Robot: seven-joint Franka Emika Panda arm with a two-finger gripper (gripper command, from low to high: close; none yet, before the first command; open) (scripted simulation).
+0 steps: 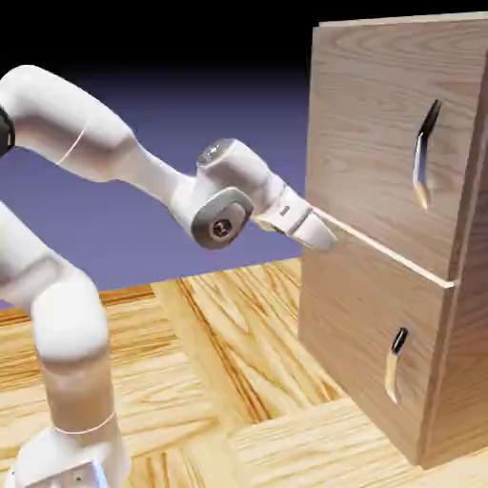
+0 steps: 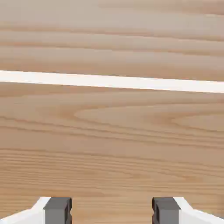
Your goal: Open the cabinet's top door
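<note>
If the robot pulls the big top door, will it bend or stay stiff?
The top door looks like a flat wooden panel, so it would probably stay stiff. Being tall and broad, it may feel fairly heavy.

Count, exterior view: Franka Panda arm, 1. Wood-grain cabinet, 1, at 3 o'clock. Cabinet doors, 2: top door at 2 o'clock, lower door at 4 o'clock. Curved handles, 2, one per door: longer handle at 2 o'clock, shorter handle at 4 o'clock. White seam strip between doors, 1. Wood-patterned tabletop, 1. Hand view: gripper, 1; grey fingertips, 2, at 7 and 5 o'clock.
</note>
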